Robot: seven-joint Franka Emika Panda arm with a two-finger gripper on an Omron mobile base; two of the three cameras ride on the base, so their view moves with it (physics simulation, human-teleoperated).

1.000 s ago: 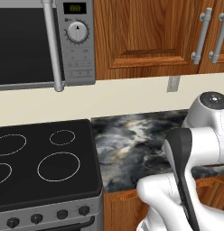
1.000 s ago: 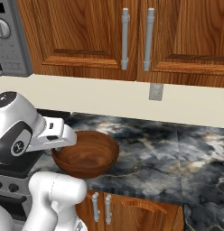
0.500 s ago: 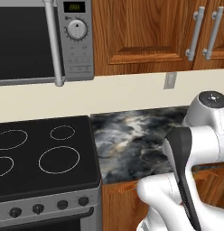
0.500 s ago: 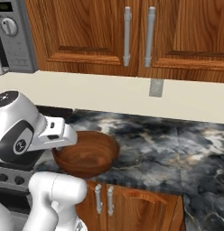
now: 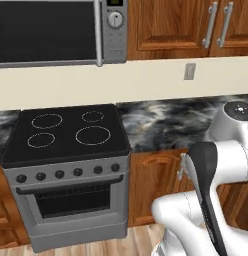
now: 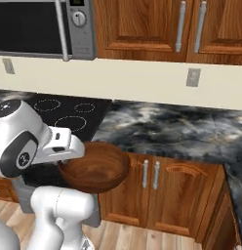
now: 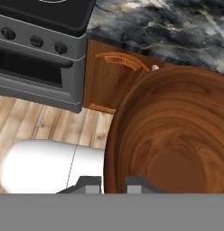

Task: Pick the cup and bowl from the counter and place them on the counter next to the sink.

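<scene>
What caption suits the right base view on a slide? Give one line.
White arm's hand carries the round reddish-brown wooden bowl in front of the brown cabinets, below the dark marbled counter.

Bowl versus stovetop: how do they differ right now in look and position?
The bowl is round, reddish-brown wood grain; the stovetop is flat black glass with white burner rings. The bowl hangs in the air in front of the cabinets, its rim pinched by the gripper; the stovetop sits fixed on the oven. Both are smooth and glossy.

no legible text, microwave display digits too blurred to read, no labels or brands
</scene>
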